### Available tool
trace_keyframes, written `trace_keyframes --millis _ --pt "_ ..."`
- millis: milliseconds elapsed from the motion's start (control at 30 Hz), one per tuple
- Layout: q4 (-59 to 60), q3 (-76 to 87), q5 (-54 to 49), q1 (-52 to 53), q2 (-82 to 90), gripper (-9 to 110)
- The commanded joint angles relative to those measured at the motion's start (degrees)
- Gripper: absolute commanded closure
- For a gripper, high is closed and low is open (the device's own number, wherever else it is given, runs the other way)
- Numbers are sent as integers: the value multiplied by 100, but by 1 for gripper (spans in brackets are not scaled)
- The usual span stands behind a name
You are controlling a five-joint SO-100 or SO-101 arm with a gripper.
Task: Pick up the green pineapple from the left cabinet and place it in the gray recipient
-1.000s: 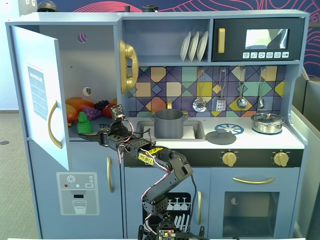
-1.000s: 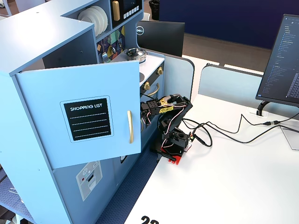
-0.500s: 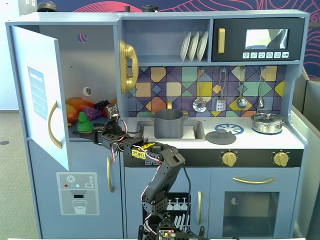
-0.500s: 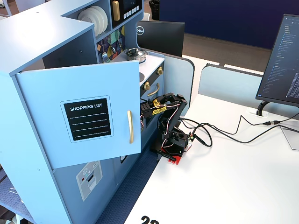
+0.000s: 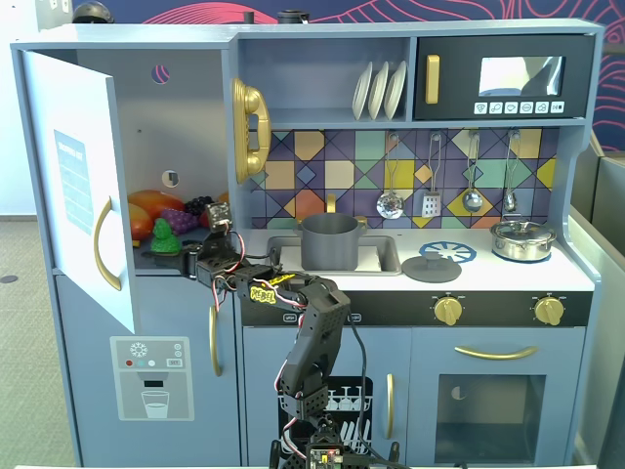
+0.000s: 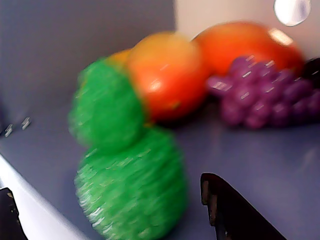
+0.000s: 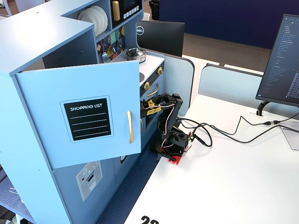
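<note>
Wrist view: green pineapple (image 6: 125, 185) sits between the parted gripper (image 6: 115, 220) jaws.

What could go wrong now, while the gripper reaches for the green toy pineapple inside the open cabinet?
The bright-green bumpy plastic pineapple leans against the orange-red toy fruit, so a grasp may push both. The black two-finger gripper seems open, yet the blurred wrist view hides its alignment. The light cabinet door stands close to the arm.

Cabinet fruit: 1 green pineapple (image 5: 163, 235), 2 grape bunches (image 5: 179, 220), several orange-red fruits (image 6: 167, 70); 3 plates (image 5: 379, 90).
</note>
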Motion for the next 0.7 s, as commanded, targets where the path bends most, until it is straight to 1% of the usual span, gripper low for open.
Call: trace_keyframes --millis 0,467,500,533,567,600,667 --pt "-167 -519 53 44 -88 58" --pt "-167 -1573 97 -26 -1151 60" --pt "-167 -1644 97 -35 -1222 63" --pt "-167 -1679 35 -62 -1266 72" --pt "-149 -1679 -149 -114 -1283 94" --pt "-308 -1652 53 -149 -1301 102" --pt "-352 -1573 97 -167 -1222 102"
